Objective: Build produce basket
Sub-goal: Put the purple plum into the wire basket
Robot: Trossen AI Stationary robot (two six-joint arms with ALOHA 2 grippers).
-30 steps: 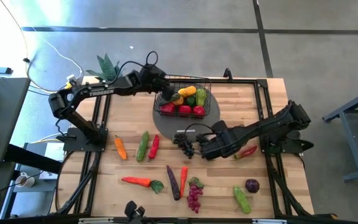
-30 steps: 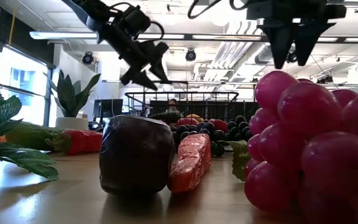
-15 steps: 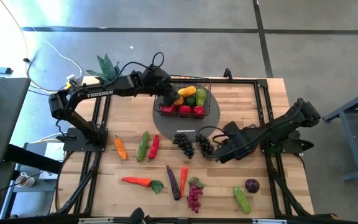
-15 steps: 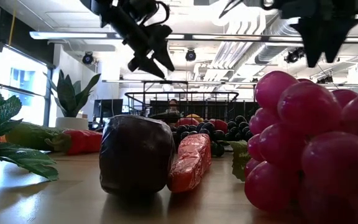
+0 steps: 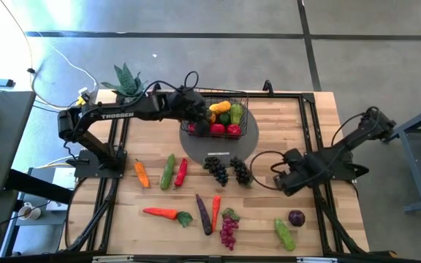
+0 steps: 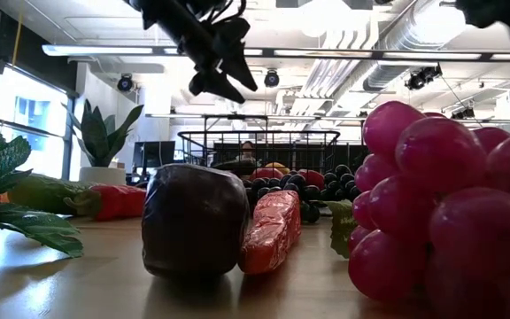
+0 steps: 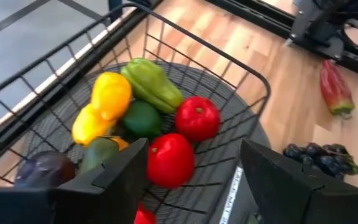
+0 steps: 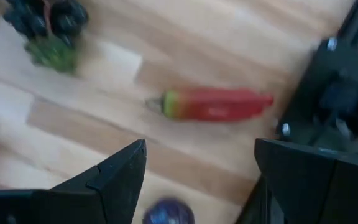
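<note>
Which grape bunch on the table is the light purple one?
The bunch nearest the table's front edge, beside the red carrot. The other two bunches, just in front of the basket, are dark, nearly black.

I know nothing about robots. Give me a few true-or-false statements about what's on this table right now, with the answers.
1. The basket already holds produce. True.
2. The left gripper hangs above the basket, empty. True.
3. The right gripper is clamped on a red pepper. False: the red pepper lies on the table, untouched, ahead of open fingers.
4. The purple grapes lie inside the basket. False: they lie on the table.
</note>
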